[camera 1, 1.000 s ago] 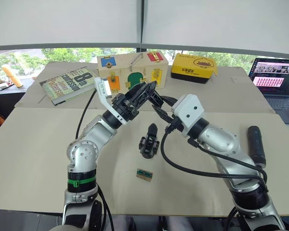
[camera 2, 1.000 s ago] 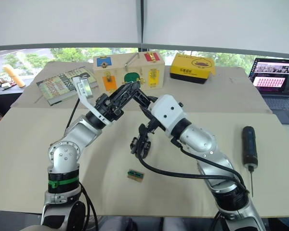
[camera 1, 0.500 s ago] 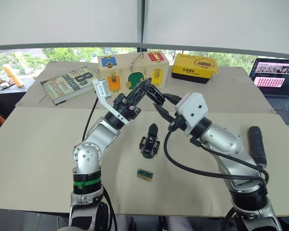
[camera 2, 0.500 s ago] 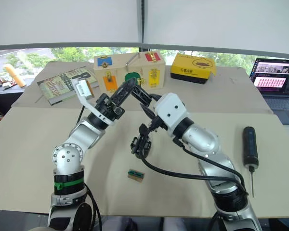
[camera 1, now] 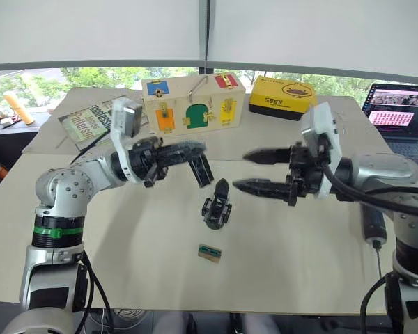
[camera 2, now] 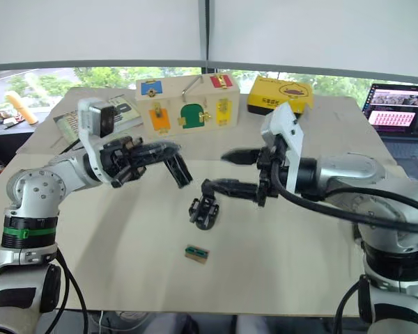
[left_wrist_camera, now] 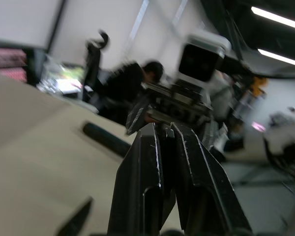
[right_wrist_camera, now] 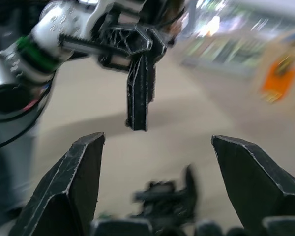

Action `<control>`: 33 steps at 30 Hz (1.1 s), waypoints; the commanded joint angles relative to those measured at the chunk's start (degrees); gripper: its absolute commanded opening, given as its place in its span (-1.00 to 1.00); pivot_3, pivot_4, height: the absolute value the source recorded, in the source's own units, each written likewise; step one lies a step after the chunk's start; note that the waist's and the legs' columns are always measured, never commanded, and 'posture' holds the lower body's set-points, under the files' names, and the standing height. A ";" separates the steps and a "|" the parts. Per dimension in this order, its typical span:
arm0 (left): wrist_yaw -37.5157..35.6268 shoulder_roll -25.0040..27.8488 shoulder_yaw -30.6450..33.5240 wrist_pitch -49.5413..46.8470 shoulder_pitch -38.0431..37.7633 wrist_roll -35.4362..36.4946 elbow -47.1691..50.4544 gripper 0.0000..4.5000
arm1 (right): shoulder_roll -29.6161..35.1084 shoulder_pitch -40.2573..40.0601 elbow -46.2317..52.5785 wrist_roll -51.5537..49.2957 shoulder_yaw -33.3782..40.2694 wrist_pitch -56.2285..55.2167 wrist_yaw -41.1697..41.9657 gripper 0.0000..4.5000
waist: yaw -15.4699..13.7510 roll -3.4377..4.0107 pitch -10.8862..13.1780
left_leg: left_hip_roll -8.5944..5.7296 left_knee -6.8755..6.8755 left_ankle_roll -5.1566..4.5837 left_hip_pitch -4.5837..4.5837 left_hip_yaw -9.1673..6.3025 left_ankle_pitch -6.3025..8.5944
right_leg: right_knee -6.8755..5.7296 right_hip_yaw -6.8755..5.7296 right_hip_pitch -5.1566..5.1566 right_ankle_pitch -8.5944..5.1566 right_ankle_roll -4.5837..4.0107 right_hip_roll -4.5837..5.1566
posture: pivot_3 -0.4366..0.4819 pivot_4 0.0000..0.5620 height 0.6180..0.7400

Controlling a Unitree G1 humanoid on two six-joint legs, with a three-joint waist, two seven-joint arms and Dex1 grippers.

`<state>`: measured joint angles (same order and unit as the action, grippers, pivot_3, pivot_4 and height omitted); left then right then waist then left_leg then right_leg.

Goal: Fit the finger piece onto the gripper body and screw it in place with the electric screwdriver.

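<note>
1. gripper body [camera 1: 217,205] sits mid-table, single finger pointing up, touched by neither gripper.
2. left gripper [camera 1: 200,169] hovers up-left of it, fingers pressed together, apparently pinching the finger piece [right_wrist_camera: 137,104]; hard to confirm.
3. right gripper [camera 1: 252,171] hovers to its right, fingers spread wide, empty.
4. electric screwdriver [camera 1: 371,221] lies at right table edge.
5. Beige table [camera 1: 125,243]: small green-tan block [camera 1: 209,252], book [camera 1: 83,122], wooden latch box [camera 1: 193,103], yellow box [camera 1: 281,97], laptop [camera 1: 396,111]; windows behind.

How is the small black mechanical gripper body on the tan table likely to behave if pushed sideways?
The small black mechanical gripper body looks rigid, so it probably won't flex. It sits loose on the tan table, so it would likely slide. Its uneven, pointed shape might make it tip.
</note>
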<state>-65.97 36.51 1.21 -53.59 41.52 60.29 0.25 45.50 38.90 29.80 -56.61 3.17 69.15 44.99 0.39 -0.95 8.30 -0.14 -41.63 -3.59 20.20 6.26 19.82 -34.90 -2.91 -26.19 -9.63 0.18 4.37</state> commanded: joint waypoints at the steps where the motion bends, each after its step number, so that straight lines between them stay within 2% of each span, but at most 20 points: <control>1: -3.16 -0.76 -2.00 -0.79 1.39 -1.09 2.02 -1.00 | -3.13 2.98 -1.28 -5.81 -1.20 6.52 -3.37 0.70 | 0.11 -0.01 0.01 | -0.01 0.00 -0.04 0.02 0.02 0.02 | 0.00 0.01 -0.02 0.01 0.01 0.03 | -0.05 -0.47 1.00; 6: -2.51 -2.73 -2.99 -0.74 0.54 -2.89 2.87 -1.00 | -8.85 4.41 -2.54 -7.80 -2.64 10.63 -9.32 0.70 | 0.28 -0.02 0.01 | 0.00 0.00 -0.05 0.08 0.01 0.04 | -0.02 -0.04 -0.04 0.03 0.05 0.05 | -0.05 -0.47 1.00; 12: -1.72 -2.91 -3.67 -1.10 -0.05 -5.63 3.39 -1.00 | -15.46 5.74 -5.99 -15.31 -0.01 16.24 -17.36 0.70 | 0.33 0.00 0.03 | 0.00 0.00 -0.03 0.07 0.01 0.03 | -0.06 -0.06 -0.05 0.03 0.04 0.06 | -0.05 -0.47 1.00; 17: -2.87 -2.31 -4.23 -1.89 -0.93 -6.19 5.15 -1.00 | -17.91 6.15 -7.27 -18.63 0.48 16.77 -22.98 0.70 | 0.34 0.01 0.03 | 0.00 0.01 -0.02 0.07 0.01 0.03 | -0.08 -0.09 -0.06 0.03 0.05 0.05 | -0.05 -0.47 1.00; 23: -1.53 -3.29 -3.19 -2.49 -1.58 -5.67 5.65 -1.00 | -18.23 6.13 -7.37 -20.33 -0.55 15.82 -25.71 0.70 | 0.40 0.02 0.04 | -0.01 0.02 -0.01 0.07 0.02 0.03 | -0.09 -0.12 -0.06 0.03 0.05 0.05 | -0.05 -0.47 1.00; 26: -0.79 -3.46 -2.83 -2.36 -1.81 -5.93 5.71 -1.00 | -17.66 5.68 -6.77 -20.81 -1.06 15.58 -25.71 0.34 | 0.43 0.03 0.04 | -0.01 0.02 0.00 0.07 0.03 0.03 | -0.08 -0.12 -0.06 0.03 0.05 0.04 | -0.05 -0.47 1.00; 33: -0.02 -3.54 -1.04 -2.29 -2.13 -5.06 5.48 -1.00 | -16.45 5.13 -6.42 -21.84 -1.09 14.82 -25.65 -0.74 | 0.46 0.03 0.04 | -0.01 0.02 0.00 0.07 0.03 0.03 | -0.08 -0.12 -0.05 0.03 0.06 0.04 | -0.05 -0.47 1.00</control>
<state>-66.92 32.69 -2.32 -56.46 39.11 54.69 4.66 28.86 43.99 22.14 -76.07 1.29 84.90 18.55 0.85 -0.92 8.34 -0.15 -41.60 -3.59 20.26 6.29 19.85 -34.98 -3.03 -26.25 -9.59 0.23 4.41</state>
